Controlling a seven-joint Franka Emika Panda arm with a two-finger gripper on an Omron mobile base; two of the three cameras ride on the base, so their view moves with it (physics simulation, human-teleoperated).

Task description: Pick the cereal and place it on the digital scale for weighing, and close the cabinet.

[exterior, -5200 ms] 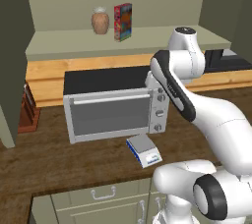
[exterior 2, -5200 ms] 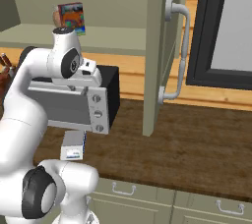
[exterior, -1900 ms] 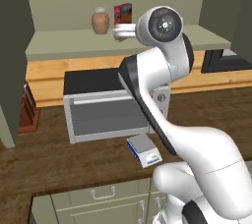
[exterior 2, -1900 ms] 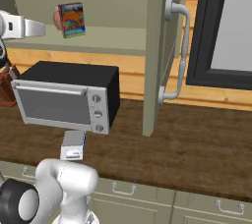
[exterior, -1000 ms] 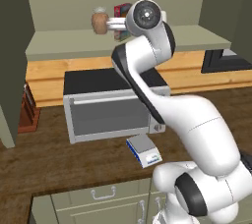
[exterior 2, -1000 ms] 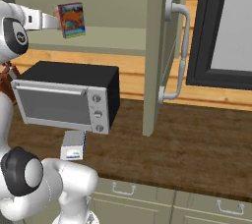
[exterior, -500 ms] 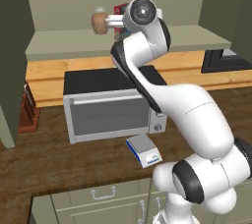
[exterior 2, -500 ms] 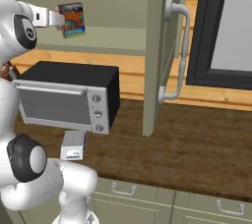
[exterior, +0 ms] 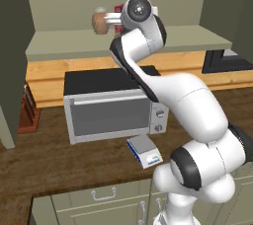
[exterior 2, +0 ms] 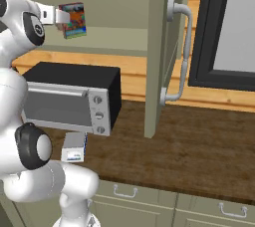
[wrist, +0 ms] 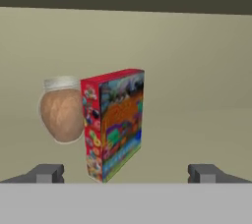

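The two-finger gripper (wrist: 125, 173) is spread wide, its dark fingertips (wrist: 47, 173) standing well apart at the bottom of the hand view with nothing between them yet. Dead ahead stands the small upright red cereal box with the multicoloured front (wrist: 113, 123), turned at an angle to the hand, just left of centre between the tips. Over the last couple of seconds the white arm has swung up from the counter and reached into the open shelf, and in the last half-second it has crept closer; in the right base view the hand's white end now sits just beside the cereal (exterior 2: 73, 20). Judgement: the approach is nearly done, and the next move is a short push forward before the fingers come together.

Just behind the box on its left sits the brown round jar with the whitish lid, close enough that a sloppy closure could knock it. Both stand on the pale shelf of the olive-green cabinet (exterior: 173, 37), toward its left half. The cabinet's tall panelled door (exterior 2: 159, 47) hangs open with its silver bar handle (exterior 2: 180, 54) facing out, so closing is not yet done.

Down on the dark wood counter, the small flat square digital scale with the blue display strip (exterior: 144, 150) waits bare at the front edge, just before the silver toaster oven (exterior: 116, 104).
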